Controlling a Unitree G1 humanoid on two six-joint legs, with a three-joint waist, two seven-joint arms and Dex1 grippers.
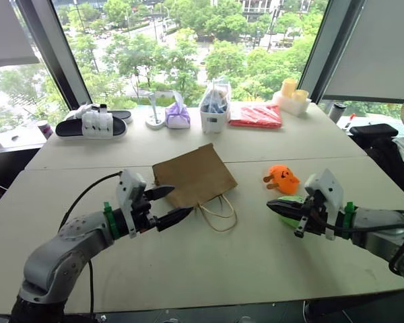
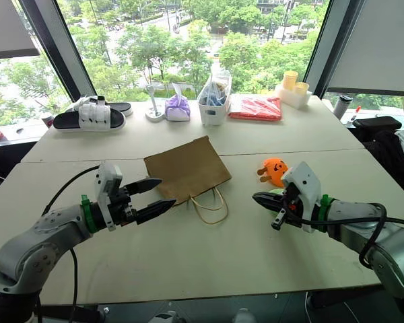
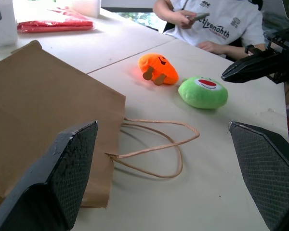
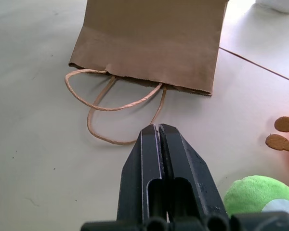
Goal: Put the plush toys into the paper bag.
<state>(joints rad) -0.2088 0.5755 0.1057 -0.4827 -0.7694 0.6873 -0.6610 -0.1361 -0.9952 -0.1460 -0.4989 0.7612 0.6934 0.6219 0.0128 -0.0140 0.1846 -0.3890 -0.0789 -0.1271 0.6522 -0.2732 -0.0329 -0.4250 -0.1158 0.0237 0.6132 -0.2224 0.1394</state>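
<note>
The brown paper bag [image 1: 192, 176] lies flat in the middle of the table, its cord handles [image 1: 219, 212] pointing toward me. To its right sit the plush toys: the orange one [image 1: 283, 179] and, nearer me, the green one [image 3: 203, 92]. My left gripper [image 1: 177, 202] hovers open at the bag's near left corner, nothing between its fingers [image 3: 62, 178]. My right gripper [image 1: 273, 205] is shut and empty, just above and in front of the green toy [image 4: 260, 195], which it partly hides in the head views. Its tip points toward the bag's handles [image 4: 115, 103].
Along the far edge by the window lie a black slipper [image 1: 94, 124], a purple tied pouch [image 1: 178, 116], a clear bag with blue contents [image 1: 215, 108], a red packet [image 1: 256, 116] and yellow cups [image 1: 291, 94]. A person [image 3: 216, 24] sits at the table's right side.
</note>
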